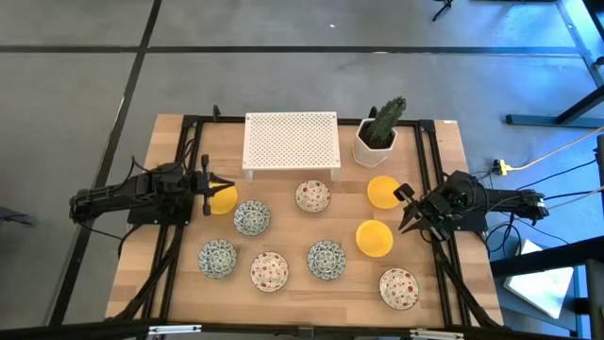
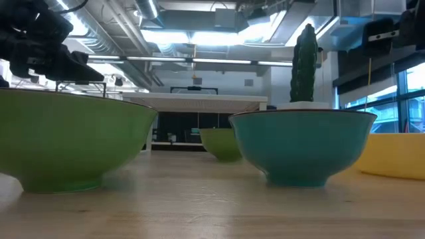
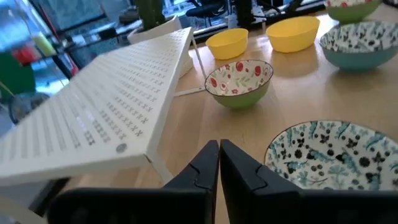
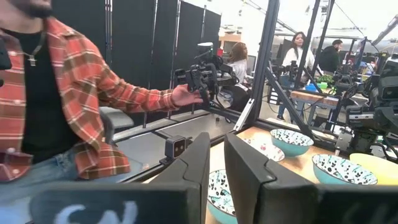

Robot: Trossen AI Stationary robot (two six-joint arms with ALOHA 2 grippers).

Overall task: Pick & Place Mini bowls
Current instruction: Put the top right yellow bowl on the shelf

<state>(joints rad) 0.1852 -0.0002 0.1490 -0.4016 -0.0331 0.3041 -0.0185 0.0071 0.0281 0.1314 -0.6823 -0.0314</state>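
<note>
Nine mini bowls sit upright on their bases on the wooden table [image 1: 179, 283]. Three are yellow [image 1: 223, 199] [image 1: 383, 192] [image 1: 374, 238]. Three are green-blue patterned [image 1: 252, 218] [image 1: 217, 258] [image 1: 327, 260]. Three are red-speckled [image 1: 312, 196] [image 1: 270, 271] [image 1: 398, 288]. My left gripper [image 1: 209, 184] [image 3: 219, 165] is shut. It hovers raised by the left yellow bowl's edge, pointing toward the table's right. My right gripper [image 1: 406, 208] [image 4: 216, 168] is open with a narrow gap. It hovers to the right of the two right yellow bowls, holding nothing.
The white perforated rack [image 1: 291, 142] [image 3: 112, 106] stands at the far middle, with a potted cactus [image 1: 379, 127] [image 2: 304, 63] to its right. Black frame rails [image 1: 436, 170] run along both table sides. A person in a plaid shirt [image 4: 68, 99] stands beyond the table.
</note>
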